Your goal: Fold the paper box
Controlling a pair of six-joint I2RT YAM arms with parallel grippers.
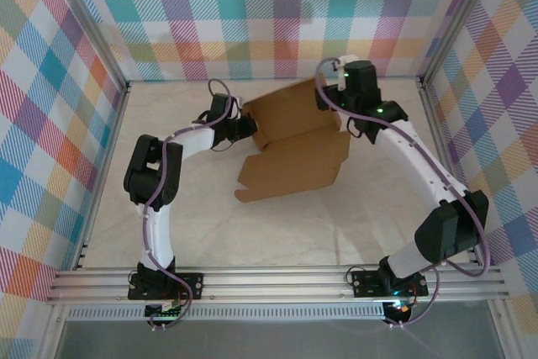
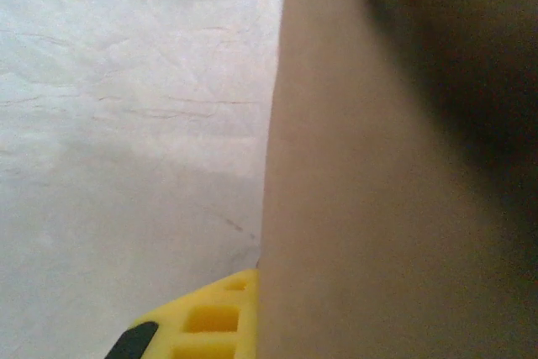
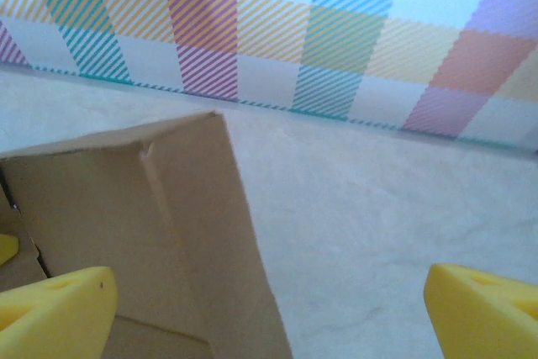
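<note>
Box: paper box (image 1: 294,149) is lying toward the worktop's (image 1: 294,233) far edge
Left gripper (image 1: 249,128): you're pinching its left edge
Right gripper (image 3: 269,313): you're holding it spread wide

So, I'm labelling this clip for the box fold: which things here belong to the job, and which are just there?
Job:
the paper box, partly folded
left fingers, shut on its edge
right fingers, open by its raised panel

Just there:
table
checked walls
metal rail

Paper box (image 1: 296,147) — plain brown cardboard, half-folded: rear panel raised, front flaps lying flat — centre, toward rear.
</note>
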